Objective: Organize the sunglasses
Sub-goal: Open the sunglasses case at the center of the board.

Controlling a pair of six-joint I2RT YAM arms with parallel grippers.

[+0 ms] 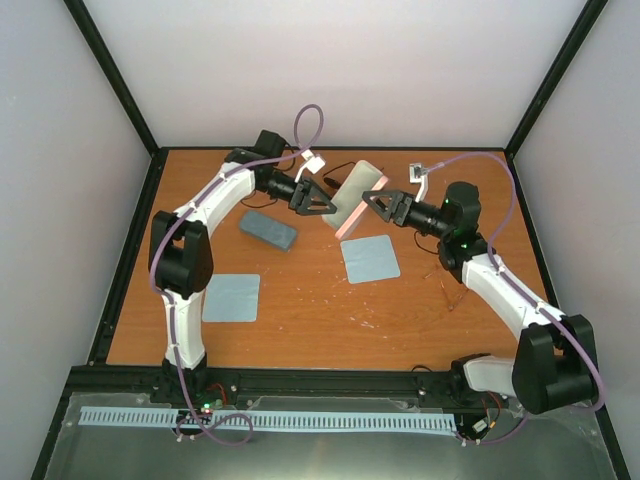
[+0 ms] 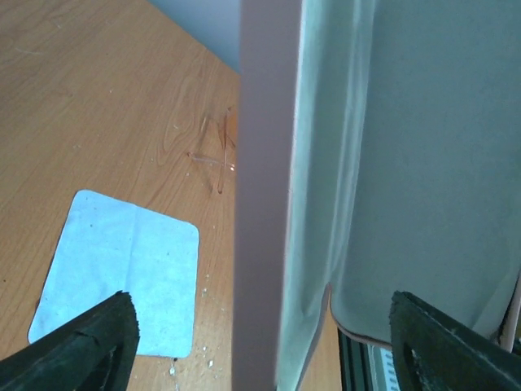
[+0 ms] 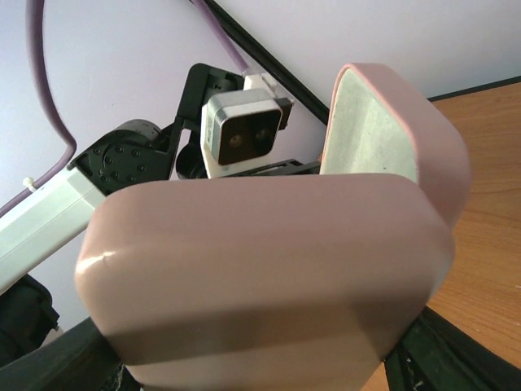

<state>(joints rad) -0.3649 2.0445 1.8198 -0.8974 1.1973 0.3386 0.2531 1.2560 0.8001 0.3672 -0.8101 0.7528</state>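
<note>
Reddish-clear sunglasses (image 2: 213,155) are seen on the wooden table (image 1: 300,330), near a light-blue square cloth (image 2: 122,277). An opened pink oblong case (image 1: 355,195), pale lining exposed, is clamped by the right gripper (image 1: 369,203), its edge straddled by the left gripper (image 1: 327,203), fingers spread.

No legible text, labels or numbers anywhere.

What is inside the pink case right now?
Only pale lining shows inside the pink case; nothing lies in the part seen. Its deeper half is covered by its own shell, so that cannot be checked.
</note>
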